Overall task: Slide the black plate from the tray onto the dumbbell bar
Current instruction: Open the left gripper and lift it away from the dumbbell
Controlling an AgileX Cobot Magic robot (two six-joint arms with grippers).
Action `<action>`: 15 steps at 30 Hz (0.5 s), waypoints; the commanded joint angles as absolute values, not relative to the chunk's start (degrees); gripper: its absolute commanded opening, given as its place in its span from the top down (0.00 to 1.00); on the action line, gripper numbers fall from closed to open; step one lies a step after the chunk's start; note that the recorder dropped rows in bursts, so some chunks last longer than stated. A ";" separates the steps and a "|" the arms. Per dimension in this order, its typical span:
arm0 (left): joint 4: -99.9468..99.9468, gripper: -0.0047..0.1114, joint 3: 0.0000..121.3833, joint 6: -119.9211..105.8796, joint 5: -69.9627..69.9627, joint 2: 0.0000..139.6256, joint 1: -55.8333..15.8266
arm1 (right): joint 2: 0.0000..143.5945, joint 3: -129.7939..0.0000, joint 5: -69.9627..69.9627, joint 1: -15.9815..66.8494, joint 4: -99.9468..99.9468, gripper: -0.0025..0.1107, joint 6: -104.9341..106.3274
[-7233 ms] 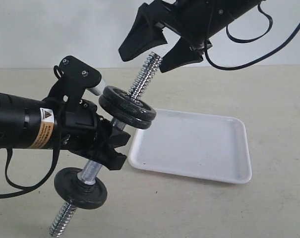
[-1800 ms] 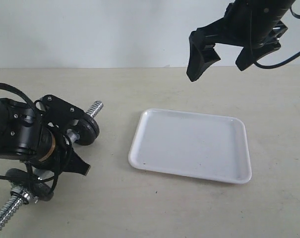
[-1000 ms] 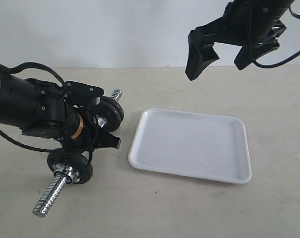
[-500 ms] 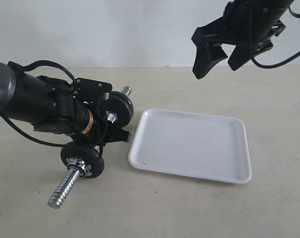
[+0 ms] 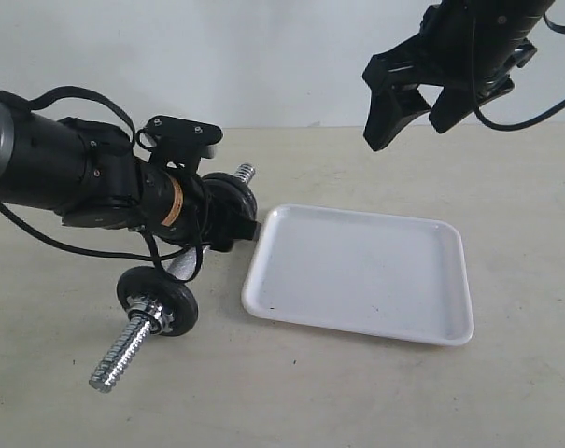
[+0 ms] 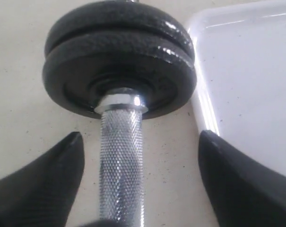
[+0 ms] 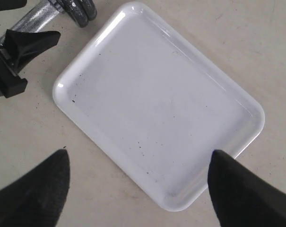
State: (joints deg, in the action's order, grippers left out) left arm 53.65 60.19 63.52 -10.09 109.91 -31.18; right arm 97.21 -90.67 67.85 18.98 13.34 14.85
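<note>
Looking heavy and rigid, the dumbbell bar (image 6: 120, 161) suits a grip at its knurled middle, which the left gripper (image 6: 140, 137) straddles with jaws spread; the right gripper (image 7: 139, 155) hangs spread, empty.

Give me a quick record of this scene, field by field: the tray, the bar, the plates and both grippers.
tray: white, on the table, no plate in it
dumbbell bar: down on the table beside the tray
black plate pair: on the bar's end nearest the tray
third black plate: near the bar's other end
left gripper: open, fingers either side of the knurled middle, gaps visible
right gripper: open, in the air above the tray
</note>
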 commanded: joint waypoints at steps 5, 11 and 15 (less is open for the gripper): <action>51.37 0.43 60.20 63.36 -10.72 104.25 -31.16 | 96.63 -90.67 66.24 18.89 13.19 0.36 15.39; 51.51 0.44 60.20 62.62 -12.30 94.67 -31.16 | 96.63 -90.67 65.75 18.89 13.19 0.36 15.39; 52.03 0.46 60.20 59.81 -15.74 88.20 -31.16 | 96.63 -90.67 65.73 18.89 13.19 0.36 15.50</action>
State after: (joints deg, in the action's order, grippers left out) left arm 52.02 60.19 61.84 -12.94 92.49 -31.18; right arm 97.21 -90.67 66.16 18.98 13.34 14.95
